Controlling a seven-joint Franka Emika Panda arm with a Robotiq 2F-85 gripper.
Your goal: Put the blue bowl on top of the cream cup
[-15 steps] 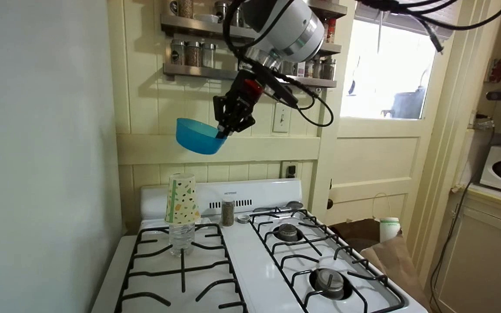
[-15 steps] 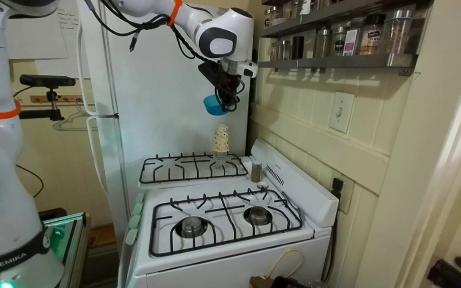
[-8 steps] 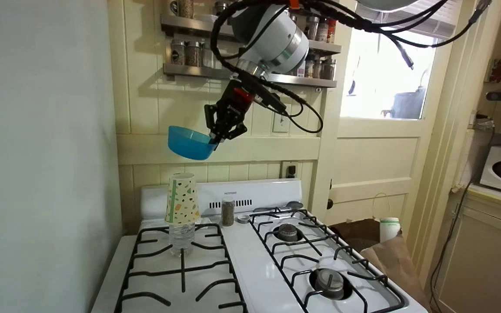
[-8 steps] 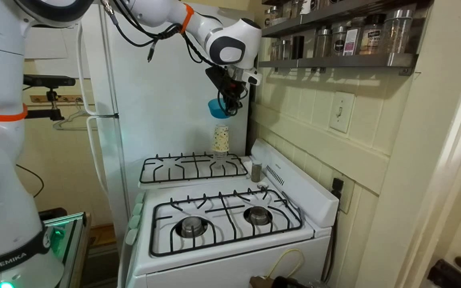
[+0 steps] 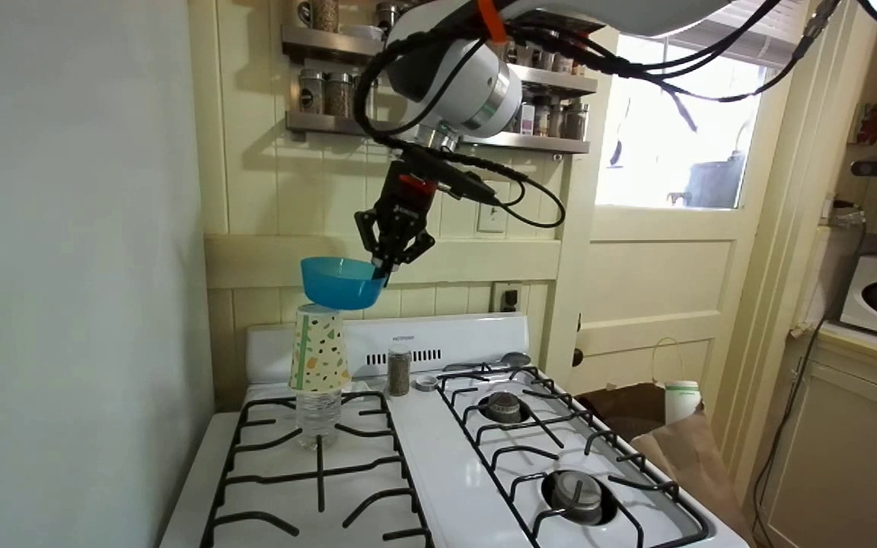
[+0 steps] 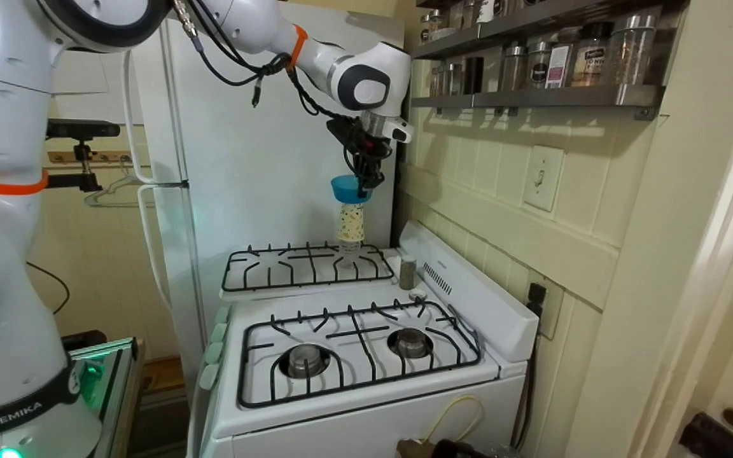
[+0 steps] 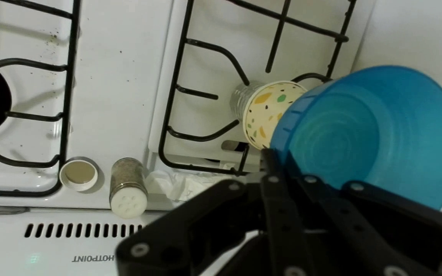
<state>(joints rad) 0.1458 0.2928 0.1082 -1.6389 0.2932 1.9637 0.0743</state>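
Sky-blue and slightly tilted, the bowl is being pinched at its rim by the claw. It is overhanging the top of the upturned cream cup; the views are leaving unclear whether the two are touching. The cup is sitting over a clear bottle on the surface.

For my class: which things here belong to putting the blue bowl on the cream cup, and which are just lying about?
Part of the job:
blue bowl
cream cup
gripper, holding the bowl's rim
clear container under the cup

Just lying about:
spice shaker
round cap
spoon
brown paper bag
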